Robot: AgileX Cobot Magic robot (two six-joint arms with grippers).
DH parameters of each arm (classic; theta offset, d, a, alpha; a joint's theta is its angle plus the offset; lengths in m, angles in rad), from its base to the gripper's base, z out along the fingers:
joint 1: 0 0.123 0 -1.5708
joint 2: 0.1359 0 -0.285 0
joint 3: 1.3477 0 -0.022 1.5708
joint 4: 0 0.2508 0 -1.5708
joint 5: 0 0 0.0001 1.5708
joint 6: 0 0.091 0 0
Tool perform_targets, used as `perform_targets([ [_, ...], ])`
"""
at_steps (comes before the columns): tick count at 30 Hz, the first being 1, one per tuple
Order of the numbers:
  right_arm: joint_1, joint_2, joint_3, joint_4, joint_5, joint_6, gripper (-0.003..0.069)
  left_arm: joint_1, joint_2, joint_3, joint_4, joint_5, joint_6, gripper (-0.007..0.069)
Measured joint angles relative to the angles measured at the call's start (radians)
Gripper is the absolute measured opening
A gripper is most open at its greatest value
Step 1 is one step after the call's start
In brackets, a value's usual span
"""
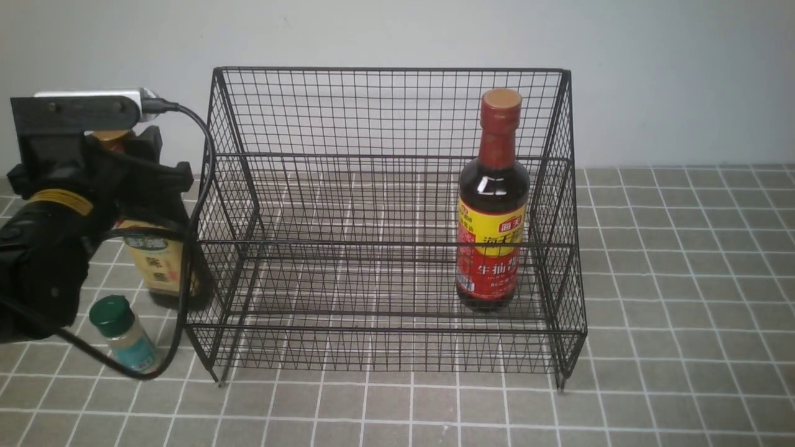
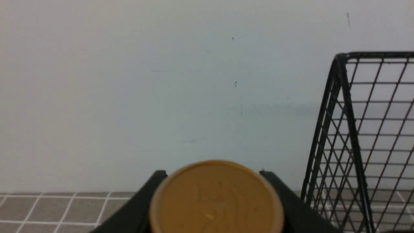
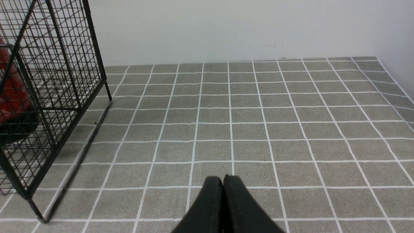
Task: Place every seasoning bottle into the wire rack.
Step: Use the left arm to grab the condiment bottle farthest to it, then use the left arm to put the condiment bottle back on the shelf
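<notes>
The black wire rack [image 1: 385, 112] stands mid-table; the left wrist view shows its side [image 2: 351, 129]. Inside it, at the right, the red-necked bottle [image 1: 494, 217] stands upright, its red label [image 3: 9, 94] showing through the mesh. Left of the rack the gold-capped bottle [image 1: 158, 261] stands on the tiles. My left gripper [image 1: 124, 146] is at its neck, a black finger pressed on each side just under the gold cap [image 2: 215, 200]. The small green-capped shaker [image 1: 124, 338] stands in front of that bottle, apart from it. My right gripper [image 3: 223, 179] is shut and empty over the tiles.
A white wall runs close behind the rack. The left arm's cable [image 1: 199, 186] hangs down against the rack's left side and loops past the shaker. Grey tiled surface [image 3: 258, 113] spreads right of the rack to a side wall [image 3: 397, 38].
</notes>
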Motion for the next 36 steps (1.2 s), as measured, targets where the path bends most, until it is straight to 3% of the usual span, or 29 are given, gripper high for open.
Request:
perform_targets([
  [9,-0.001,0.000,0.000,0.000,0.000,0.000,-0.0013,0.000,-0.310,-0.079,-0.051,0.226,0.103,0.0304],
  [17,-0.001,0.000,0.000,0.000,0.000,0.000,-0.0013,-0.027,-0.445,-0.253,-0.113,0.405,0.027,0.0303],
  [26,-0.001,0.000,0.000,0.000,0.000,0.001,-0.0013,-0.238,-0.394,-0.280,-0.156,0.391,-0.023,0.0303],
  [29,-0.001,0.000,0.000,-0.001,0.000,0.001,-0.0013,-0.301,-0.307,-0.285,-0.261,0.316,0.050,0.0303],
  [36,-0.001,0.000,0.000,-0.001,0.000,0.001,-0.0013,-0.316,-0.190,-0.310,-0.472,0.237,0.266,0.0302],
])
